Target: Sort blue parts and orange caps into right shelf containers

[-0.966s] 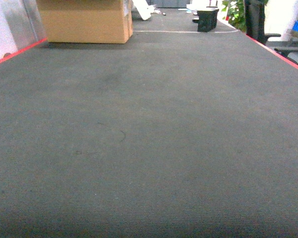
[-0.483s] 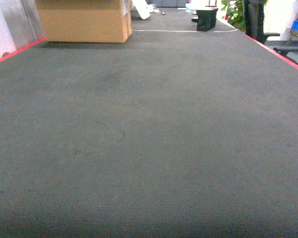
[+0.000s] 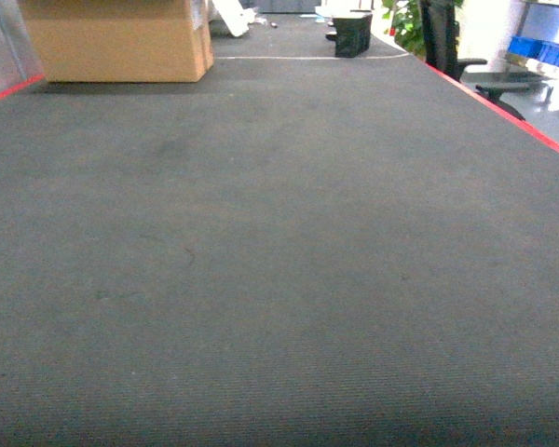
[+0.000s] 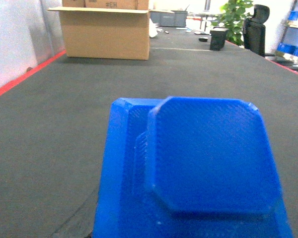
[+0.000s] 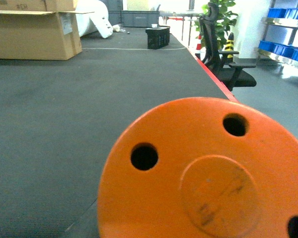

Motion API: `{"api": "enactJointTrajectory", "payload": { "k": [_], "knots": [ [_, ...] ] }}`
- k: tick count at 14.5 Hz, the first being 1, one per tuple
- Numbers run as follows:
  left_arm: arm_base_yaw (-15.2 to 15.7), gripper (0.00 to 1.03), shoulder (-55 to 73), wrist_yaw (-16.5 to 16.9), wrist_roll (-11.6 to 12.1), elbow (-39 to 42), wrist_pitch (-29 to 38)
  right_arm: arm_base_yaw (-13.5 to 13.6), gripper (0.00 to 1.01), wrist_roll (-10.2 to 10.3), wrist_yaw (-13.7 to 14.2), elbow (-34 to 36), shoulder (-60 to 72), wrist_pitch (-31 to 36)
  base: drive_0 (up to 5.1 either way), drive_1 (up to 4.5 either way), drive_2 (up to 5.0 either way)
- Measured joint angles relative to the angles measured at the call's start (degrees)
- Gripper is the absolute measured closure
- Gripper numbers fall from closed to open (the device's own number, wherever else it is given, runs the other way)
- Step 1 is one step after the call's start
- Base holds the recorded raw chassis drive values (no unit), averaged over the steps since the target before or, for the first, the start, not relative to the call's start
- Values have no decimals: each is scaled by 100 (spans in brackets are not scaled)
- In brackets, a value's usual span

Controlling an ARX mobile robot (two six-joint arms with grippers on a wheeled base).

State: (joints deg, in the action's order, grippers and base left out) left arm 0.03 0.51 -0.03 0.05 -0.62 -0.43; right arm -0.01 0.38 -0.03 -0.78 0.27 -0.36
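A chunky blue part (image 4: 208, 153) fills the lower half of the left wrist view, held up close to the camera above the grey carpet; it hides my left gripper's fingers. An orange cap (image 5: 203, 173), round with small holes and a raised centre disc, fills the lower right wrist view the same way and hides the right fingers. Blue crates (image 3: 545, 45) stand on shelving far off at the right, and the right wrist view shows these crates (image 5: 283, 49) too. Neither gripper shows in the head view.
Dark grey carpet (image 3: 279, 261) stretches ahead, with a red line (image 3: 508, 114) along its right edge. A large cardboard box (image 3: 116, 37) stands at the far left, a black bin (image 3: 352, 35) at the far end, and a black office chair (image 5: 221, 62) and a plant (image 4: 233, 20) to the right.
The head view has swung to the right: the box, black bin and chair have shifted left in the picture, and the blue crates show more at the right edge.
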Motion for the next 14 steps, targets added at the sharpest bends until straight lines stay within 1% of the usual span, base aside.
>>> {"api": "enactJointTrajectory", "payload": {
  "k": [14],
  "knots": [
    [0,60,0,0,-2,0,2,0,56,0,0,0,2,0,-149,-149,-149]
  ]
}}
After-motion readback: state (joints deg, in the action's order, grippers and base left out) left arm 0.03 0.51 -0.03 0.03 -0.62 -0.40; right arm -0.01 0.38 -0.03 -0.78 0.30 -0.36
